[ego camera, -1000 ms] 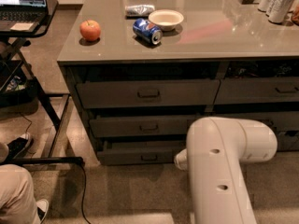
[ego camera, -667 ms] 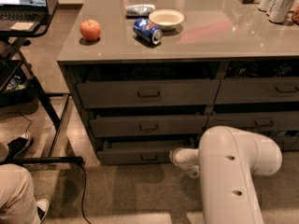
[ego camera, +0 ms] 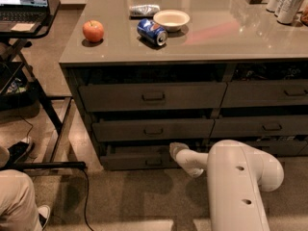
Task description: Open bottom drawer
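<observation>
bottom drawer (ego camera: 137, 159) low centre-left of frame, partly out, inside showing | gripper (ego camera: 179, 150) lower centre, at its right end, right of loop pull (ego camera: 154, 161); grip state cannot tell | judged left: catch pull, draw drawer further out

The arm (ego camera: 239, 177) has shifted, and the gripper (ego camera: 178, 150) now sits at the bottom drawer (ego camera: 134, 159)'s right end.
</observation>
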You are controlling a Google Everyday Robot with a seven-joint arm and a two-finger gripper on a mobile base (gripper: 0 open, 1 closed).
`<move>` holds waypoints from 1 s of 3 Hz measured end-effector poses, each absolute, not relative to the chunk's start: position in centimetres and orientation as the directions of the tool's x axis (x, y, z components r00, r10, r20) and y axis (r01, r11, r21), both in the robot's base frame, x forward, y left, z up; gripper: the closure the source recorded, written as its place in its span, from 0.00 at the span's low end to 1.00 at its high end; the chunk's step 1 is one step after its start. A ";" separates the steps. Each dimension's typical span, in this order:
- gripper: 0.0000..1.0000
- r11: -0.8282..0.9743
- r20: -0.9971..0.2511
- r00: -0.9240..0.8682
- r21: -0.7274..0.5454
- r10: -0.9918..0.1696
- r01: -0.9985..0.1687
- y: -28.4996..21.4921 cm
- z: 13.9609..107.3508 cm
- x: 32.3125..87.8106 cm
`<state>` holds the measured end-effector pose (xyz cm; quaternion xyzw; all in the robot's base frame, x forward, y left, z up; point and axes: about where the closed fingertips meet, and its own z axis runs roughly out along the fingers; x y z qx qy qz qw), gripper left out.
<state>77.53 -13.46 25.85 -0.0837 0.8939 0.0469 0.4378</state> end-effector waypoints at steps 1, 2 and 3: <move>1.00 0.982 -0.791 -0.602 0.006 -0.110 -0.187 -13.4 25.3 77.7; 1.00 0.980 -0.775 -0.620 0.001 -0.125 -0.198 -13.1 22.9 79.0; 1.00 0.979 -0.758 -0.638 -0.007 -0.139 -0.205 -13.3 20.8 81.8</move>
